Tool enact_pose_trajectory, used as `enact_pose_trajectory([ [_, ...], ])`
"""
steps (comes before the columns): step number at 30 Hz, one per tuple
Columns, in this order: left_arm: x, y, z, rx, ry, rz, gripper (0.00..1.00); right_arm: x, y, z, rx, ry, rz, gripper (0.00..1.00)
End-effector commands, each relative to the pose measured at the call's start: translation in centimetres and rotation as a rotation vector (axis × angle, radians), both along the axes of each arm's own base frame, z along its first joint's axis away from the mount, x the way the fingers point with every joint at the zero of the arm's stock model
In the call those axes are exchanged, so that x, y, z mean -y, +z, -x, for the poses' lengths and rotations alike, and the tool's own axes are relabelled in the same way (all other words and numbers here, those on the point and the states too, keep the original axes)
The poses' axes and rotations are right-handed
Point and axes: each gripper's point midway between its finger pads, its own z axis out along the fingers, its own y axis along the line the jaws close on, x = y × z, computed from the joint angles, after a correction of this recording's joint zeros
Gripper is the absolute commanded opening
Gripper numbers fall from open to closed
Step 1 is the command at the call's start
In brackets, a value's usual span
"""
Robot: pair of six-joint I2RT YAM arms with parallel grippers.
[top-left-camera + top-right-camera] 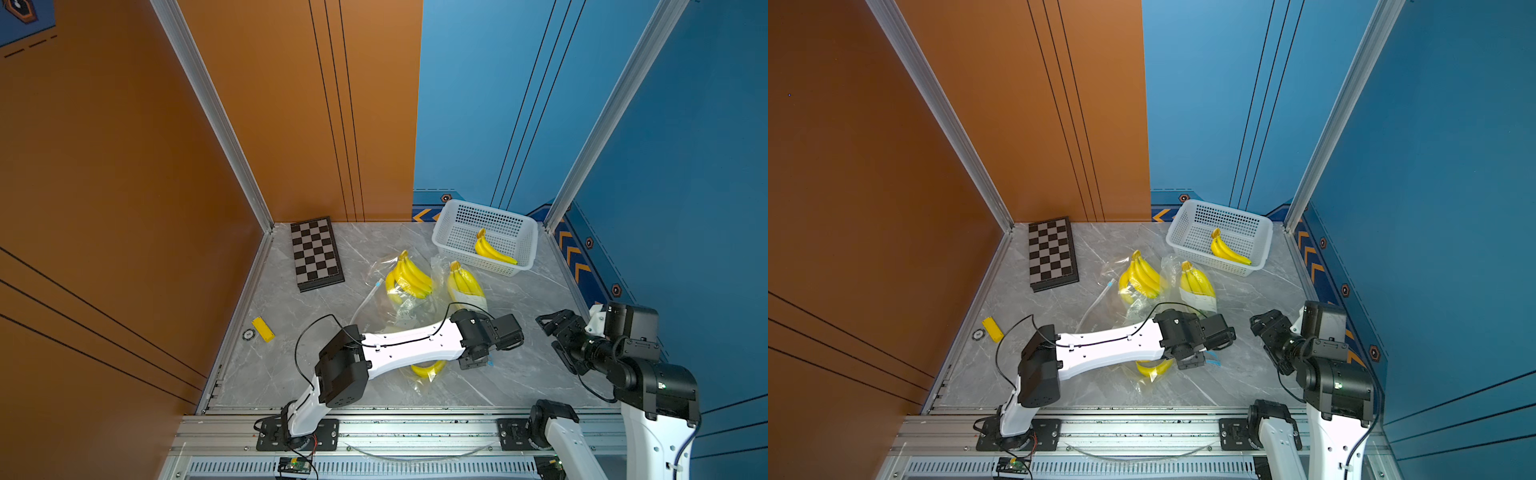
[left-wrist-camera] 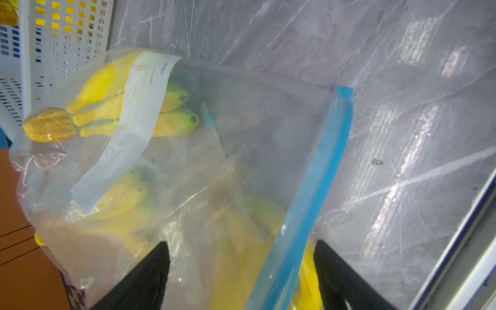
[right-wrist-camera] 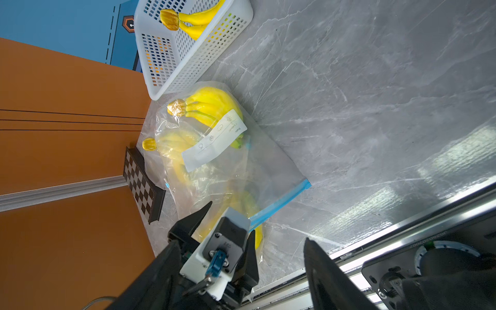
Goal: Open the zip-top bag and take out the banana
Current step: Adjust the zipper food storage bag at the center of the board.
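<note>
Left pincer, jaws wide, straddles the blue zip edge of the zip-top bag on the marble tabletop. The banana lies inside, the seal apparently shut. Right pincer hangs wide, holding nothing, nearby.

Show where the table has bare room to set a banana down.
Bare marble lies between the chessboard and the yellow block, and between the basket, the bags and the right gripper. The middle is crowded: bags under the left arm.
</note>
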Motion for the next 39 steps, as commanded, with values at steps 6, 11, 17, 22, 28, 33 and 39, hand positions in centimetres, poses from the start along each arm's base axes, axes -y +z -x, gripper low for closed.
enact_pose_trajectory([
  [6,0.7,2.2,-2.9,0.188,0.058,0.018,0.31,-0.1,2.0,-1.1,0.062,0.009,-0.022,0.74],
  [11,0.9,3.9,-3.2,0.114,0.092,0.107,0.03,-0.3,2.2,-1.0,0.073,0.015,-0.033,0.74],
  [17,0.0,7.8,-4.7,-0.116,0.300,0.299,0.00,-1.9,4.8,-1.5,0.145,0.117,-0.067,0.71],
  [22,-0.7,10.9,-6.5,-0.314,0.496,0.499,0.00,-4.4,7.1,-0.6,0.215,0.235,-0.127,0.69],
  [28,-0.3,10.1,-5.5,-0.447,0.568,0.537,0.00,-7.0,6.2,1.4,0.231,0.329,-0.233,0.61],
  [33,1.3,10.8,-4.1,-0.525,0.588,0.589,0.00,-7.7,4.8,1.7,0.227,0.336,-0.277,0.46],
  [39,2.4,11.8,-3.4,-0.576,0.585,0.632,0.00,-8.3,2.5,0.8,0.188,0.363,-0.238,0.41],
])
